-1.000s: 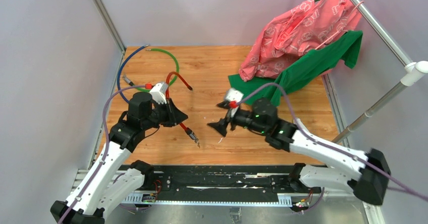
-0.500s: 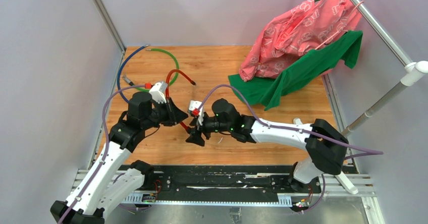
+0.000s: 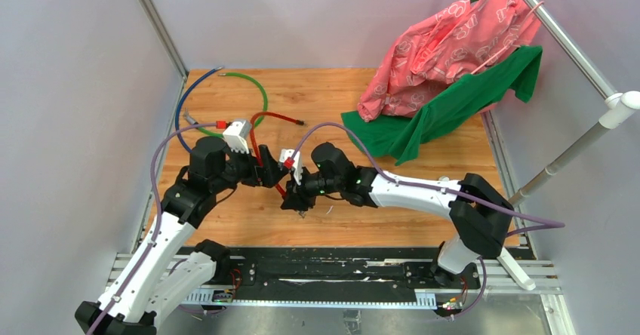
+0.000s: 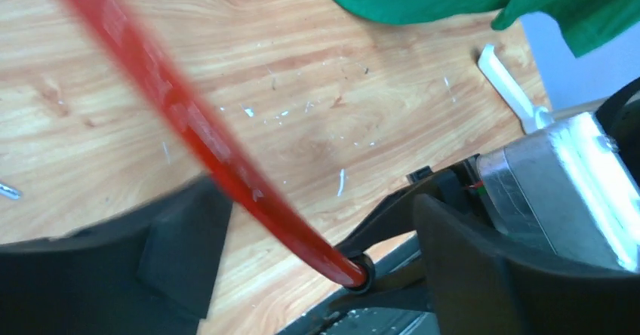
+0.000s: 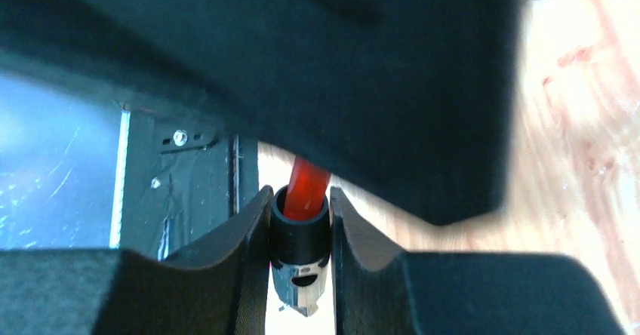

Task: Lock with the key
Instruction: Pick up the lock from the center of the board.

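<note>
Key: too small to pick out in any view. The right fingers (image 5: 241,267) press on both sides of the black collar (image 5: 300,237) at one end of the red cable (image 4: 189,124), and a silver tip (image 5: 302,293) pokes out past the collar, so the right gripper (image 3: 296,199) holds the cable. The left fingers (image 4: 177,252) stand wide apart with the cable running between them. It passes close to one finger, but I cannot tell whether it touches.

The left gripper (image 3: 269,175) sits just beside the right one. They face each other left of the middle of the table (image 3: 392,225), toward its near edge. From there the cable arcs toward the far edge and ends free.

A blue cable (image 3: 179,116) and a green cable (image 3: 262,90) lie by the far left corner. A pink cloth (image 3: 445,41) and a green cloth (image 3: 453,105) drape over the far right corner.
</note>
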Available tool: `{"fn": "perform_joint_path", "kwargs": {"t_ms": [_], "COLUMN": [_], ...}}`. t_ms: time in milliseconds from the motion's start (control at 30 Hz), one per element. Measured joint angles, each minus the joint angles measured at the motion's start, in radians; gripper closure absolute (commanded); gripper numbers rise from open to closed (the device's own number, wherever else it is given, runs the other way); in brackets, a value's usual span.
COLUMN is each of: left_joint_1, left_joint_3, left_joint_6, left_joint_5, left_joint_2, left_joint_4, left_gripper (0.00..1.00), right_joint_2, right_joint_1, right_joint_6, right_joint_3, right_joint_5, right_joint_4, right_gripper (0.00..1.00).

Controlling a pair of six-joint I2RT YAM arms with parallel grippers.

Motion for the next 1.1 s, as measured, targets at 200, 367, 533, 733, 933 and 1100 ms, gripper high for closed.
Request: {"fn": "perform_joint_path", "kwargs": {"t_ms": [200, 367, 533, 733, 933, 1100], "left_joint_1": [0.001, 0.001, -0.021, -0.146, -0.19, -0.191], "left_joint_3": [0.066, 0.175, 0.186, 0.278, 0.254, 0.13], "left_joint_6": [0.371, 0.949, 1.464, 1.643, 1.578, 1.525], "left_joint_5": [-0.121, -0.028, 0.201, 0.315, 0.325, 0.22], "left_joint_2": [0.021, -0.003, -0.132, -0.063, -0.006, -0.068], "left_joint_4": [-0.037, -0.117, -0.224, -0.401, -0.462, -0.322], "left_gripper": [0.0, 0.24, 0.23, 0.24, 0.23, 0.27], "right_joint_2": [-0.011, -0.079, -0.101, -0.137, -0.136, -0.12], "right_joint_1": [-0.056, -0.105, -0.111, -0.111, -0.111, -0.111], "right_joint_6": [0.048, 0.058, 0.055, 0.05, 0.074, 0.145], "right_joint_3": [0.071, 0.117, 0.156, 0.171, 0.205, 0.205], "right_joint_5": [-0.051, -0.105, -0.149, -0.196, -0.203, -0.2], "right_joint_4": [-0.209, -0.37, -0.423, -0.452, -0.459, -0.457], "right_gripper": [1.0, 1.0, 1.0, 1.0, 1.0, 1.0]}}
